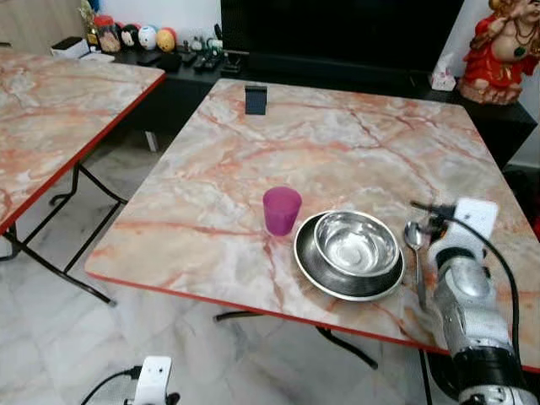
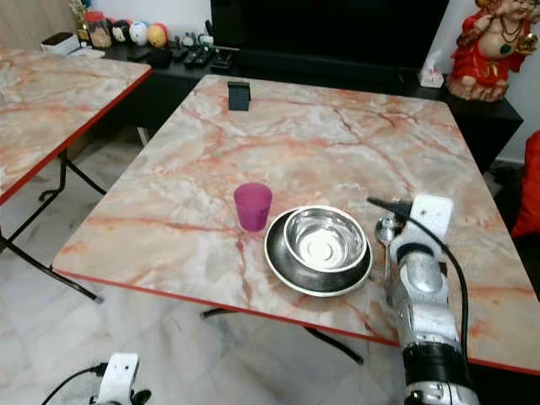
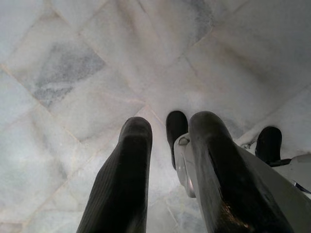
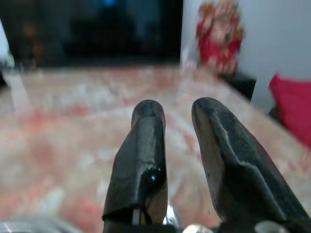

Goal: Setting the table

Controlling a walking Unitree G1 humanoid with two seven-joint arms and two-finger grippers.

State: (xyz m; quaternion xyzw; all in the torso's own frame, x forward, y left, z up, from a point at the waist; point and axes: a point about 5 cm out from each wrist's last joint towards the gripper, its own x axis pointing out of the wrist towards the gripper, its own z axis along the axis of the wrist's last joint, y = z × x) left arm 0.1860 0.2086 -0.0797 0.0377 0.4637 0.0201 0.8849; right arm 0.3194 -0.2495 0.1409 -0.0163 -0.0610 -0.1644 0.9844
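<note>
Presently on the marble-patterned desk, lower centre of the frame: one purple cup, upright, just left of a steel plate. One steel bowl sits inside the plate. One spoon lies just right of the plate, bowl end toward the far edge. One small dark box stands near the desk's far edge, upper centre.

Right gripper: raised over the desk at lower right of the frame, beside the spoon; jaws apart, nothing between them. No contact with the spoon, as the gripper is well above it.

Left gripper: hanging low over the white tiled floor; jaws slightly apart, empty.

Second desk, upper left. Red figurine, upper right.
</note>
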